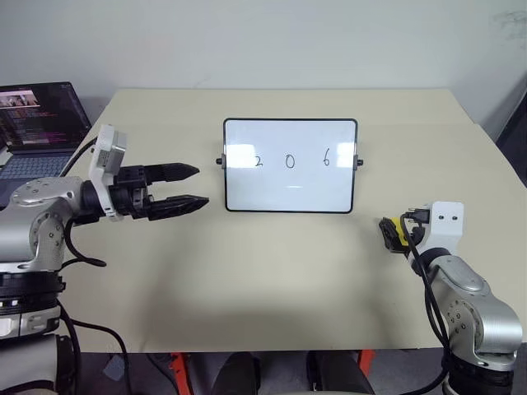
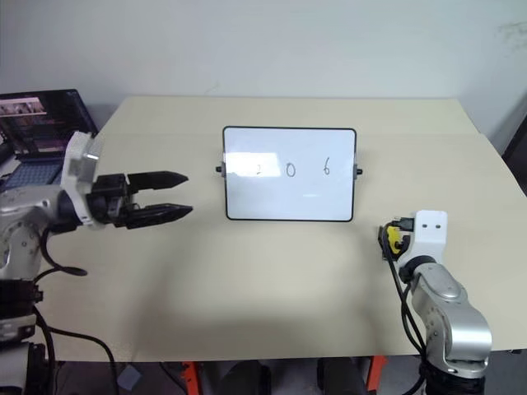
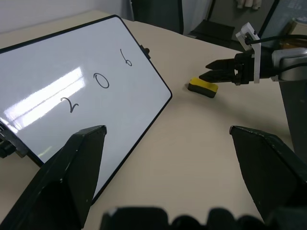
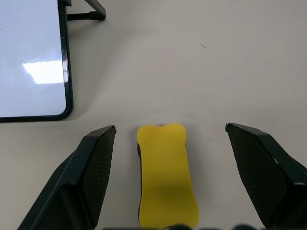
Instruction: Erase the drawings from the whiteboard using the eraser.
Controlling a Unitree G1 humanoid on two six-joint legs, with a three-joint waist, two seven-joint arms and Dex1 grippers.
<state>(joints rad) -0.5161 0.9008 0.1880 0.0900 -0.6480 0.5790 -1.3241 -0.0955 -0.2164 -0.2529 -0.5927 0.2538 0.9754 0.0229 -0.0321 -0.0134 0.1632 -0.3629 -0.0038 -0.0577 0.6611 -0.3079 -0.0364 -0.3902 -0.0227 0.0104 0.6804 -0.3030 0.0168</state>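
The whiteboard [image 1: 290, 188], black-framed and propped mid-table, bears the drawings [image 1: 290, 160] "2 0 6" in thin dark strokes. To its near right the small yellow eraser [image 4: 167, 172] lies flat on the table between the spread fingers of the right gripper [image 4: 182, 158], untouched. The left gripper [image 1: 191, 187] hovers left of the board, pointing toward it, jaws apart.

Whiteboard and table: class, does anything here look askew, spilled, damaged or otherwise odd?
Nothing stands out. The whiteboard stands propped on the table, intact, digits in an even row. The eraser lies flat, yellow side up, between the open right gripper's fingers. The left gripper is open beside the board.
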